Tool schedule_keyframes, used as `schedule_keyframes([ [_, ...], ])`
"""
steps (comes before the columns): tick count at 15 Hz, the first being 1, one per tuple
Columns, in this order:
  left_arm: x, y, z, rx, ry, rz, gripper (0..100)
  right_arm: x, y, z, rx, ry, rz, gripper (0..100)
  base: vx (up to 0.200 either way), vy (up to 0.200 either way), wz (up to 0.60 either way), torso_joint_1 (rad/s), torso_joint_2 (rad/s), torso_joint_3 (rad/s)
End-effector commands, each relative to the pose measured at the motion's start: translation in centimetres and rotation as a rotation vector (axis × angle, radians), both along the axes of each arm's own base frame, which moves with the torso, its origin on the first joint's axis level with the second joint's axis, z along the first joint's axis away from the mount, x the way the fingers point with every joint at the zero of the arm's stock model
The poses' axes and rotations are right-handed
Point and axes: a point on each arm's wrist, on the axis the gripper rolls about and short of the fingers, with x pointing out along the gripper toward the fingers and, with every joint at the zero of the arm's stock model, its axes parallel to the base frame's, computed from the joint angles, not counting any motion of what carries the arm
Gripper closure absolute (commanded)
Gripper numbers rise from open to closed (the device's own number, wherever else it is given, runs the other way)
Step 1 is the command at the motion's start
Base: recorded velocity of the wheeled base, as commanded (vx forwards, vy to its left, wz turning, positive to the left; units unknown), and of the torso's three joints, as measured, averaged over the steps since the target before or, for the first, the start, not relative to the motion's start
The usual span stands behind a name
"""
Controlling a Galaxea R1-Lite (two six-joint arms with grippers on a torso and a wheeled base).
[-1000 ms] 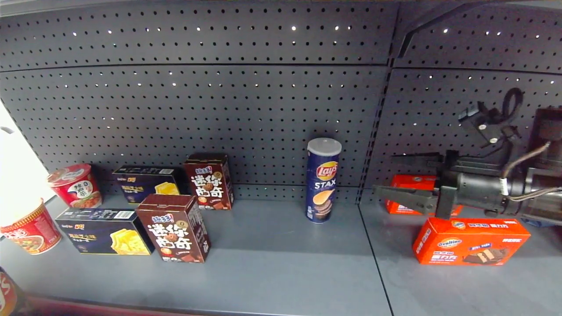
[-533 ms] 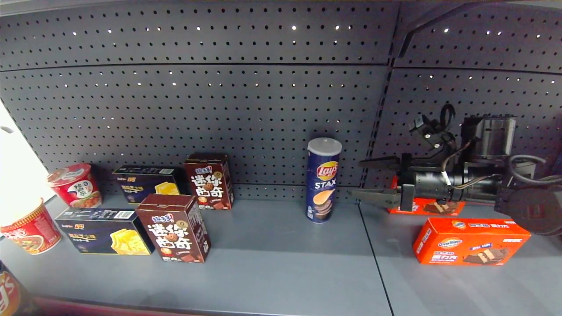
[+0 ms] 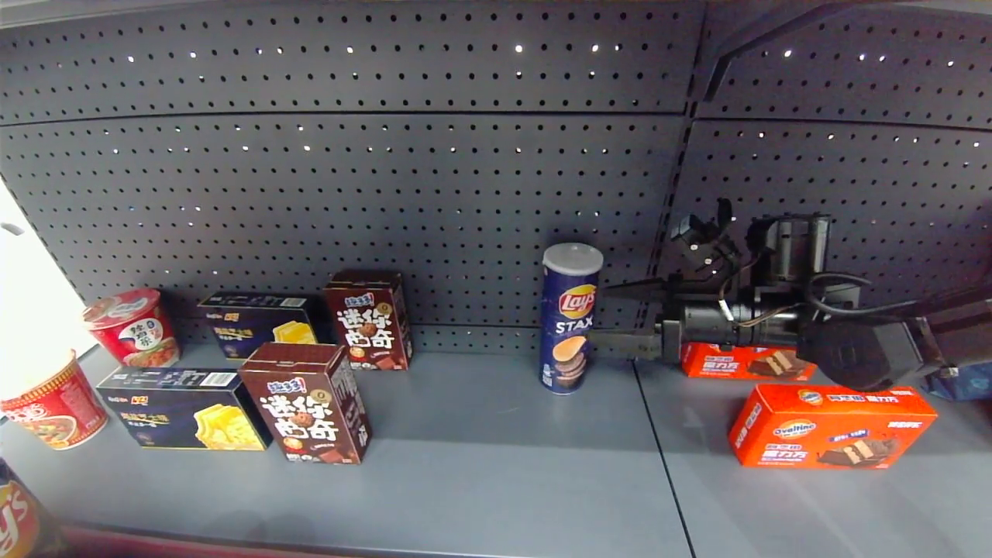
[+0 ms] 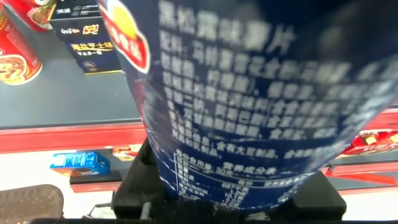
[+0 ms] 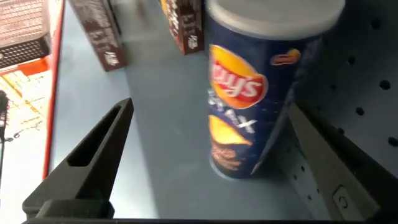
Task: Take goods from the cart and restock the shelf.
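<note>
The shelf (image 3: pixel 480 465) is plain grey. The back wall (image 3: pixel 349 194) is dark grey, with rows of small holes all over. The chips can (image 3: pixel 571 318) is dark blue with a pale grey lid, a red and yellow badge and yellow chips drawn on it. By the shelf's left edge, the cups (image 3: pixel 132 327) are red with white patches. The brown boxes (image 3: pixel 306 403) have white letters. The dark boxes (image 3: pixel 186 408) have yellow pictures. Toward the right edge, the orange boxes (image 3: pixel 833 426) have small brown pictures. The right gripper (image 3: pixel 606 315) is black. The second can (image 4: pixel 249 106) is dark blue with white letters.

Chip can (image 3: pixel 571 318) stands on shelf (image 3: pixel 496 465), just left of right hand (image 3: pixel 601 315).
</note>
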Motion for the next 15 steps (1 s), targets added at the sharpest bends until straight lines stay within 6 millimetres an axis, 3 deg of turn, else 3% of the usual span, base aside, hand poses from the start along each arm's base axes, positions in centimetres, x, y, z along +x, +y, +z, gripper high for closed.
schedule_keyframes([
  [1,0.0,0.0,-0.1,0.001,0.002,0.001,100,1.8,0.6,-1.6,-0.008,0.026,-0.002,0,0.000,0.000,0.00,0.000,0.00,0.000],
  [5,0.0,0.0,-0.4,0.002,0.015,0.004,100,3.4,1.4,-3.3,-0.012,0.036,-0.001,0,0.000,0.000,0.00,0.000,0.00,0.000],
  [15,-0.1,0.0,-1.6,0.003,0.054,0.012,100,4.9,4.2,-6.7,-0.041,0.074,-0.002,0,0.000,0.000,0.00,0.000,0.00,0.000],
])
